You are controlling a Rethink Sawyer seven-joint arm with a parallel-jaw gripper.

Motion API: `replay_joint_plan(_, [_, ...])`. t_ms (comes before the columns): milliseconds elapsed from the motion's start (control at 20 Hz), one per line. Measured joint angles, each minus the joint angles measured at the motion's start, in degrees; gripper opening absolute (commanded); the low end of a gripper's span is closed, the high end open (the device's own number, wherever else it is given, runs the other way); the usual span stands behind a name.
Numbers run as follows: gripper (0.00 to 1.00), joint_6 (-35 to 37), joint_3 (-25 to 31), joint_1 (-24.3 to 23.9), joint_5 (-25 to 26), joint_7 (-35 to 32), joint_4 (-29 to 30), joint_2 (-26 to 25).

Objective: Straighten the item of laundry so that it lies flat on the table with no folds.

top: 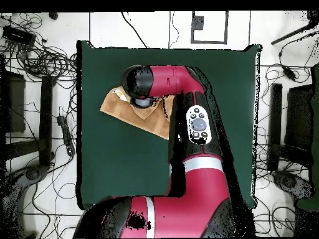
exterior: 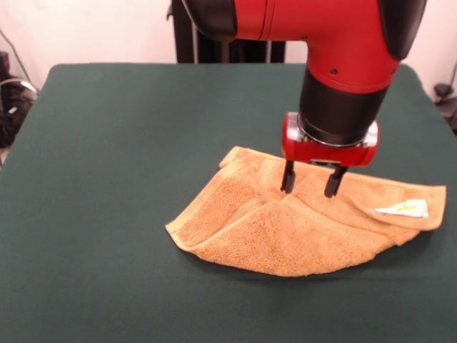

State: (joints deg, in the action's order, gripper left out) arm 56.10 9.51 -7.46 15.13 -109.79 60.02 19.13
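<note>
The towel (exterior: 300,229) lay bunched and folded on the green table (exterior: 107,143), soft and limp, likely best taken at a free corner, while the gripper (exterior: 311,179) hovered just above its raised ridge, fingers apart and holding nothing

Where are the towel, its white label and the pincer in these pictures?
towel (exterior: 285,239): front view, on its front terry face.
white label (exterior: 404,209): front view, middle of the tag at the towel's right end.
pincer (exterior: 311,183): front view, midway between the two black fingertips, which stand apart over the towel.
</note>
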Motion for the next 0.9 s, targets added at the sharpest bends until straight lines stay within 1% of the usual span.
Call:
replay_joint_plan(350, [1.00, -1.37, -1.15, 0.00, 0.08, 0.00, 0.82, -0.86])
replay_joint_plan(900, [1.00, -1.38, -2.58, 0.00, 0.00, 0.00, 1.77, -4.60])
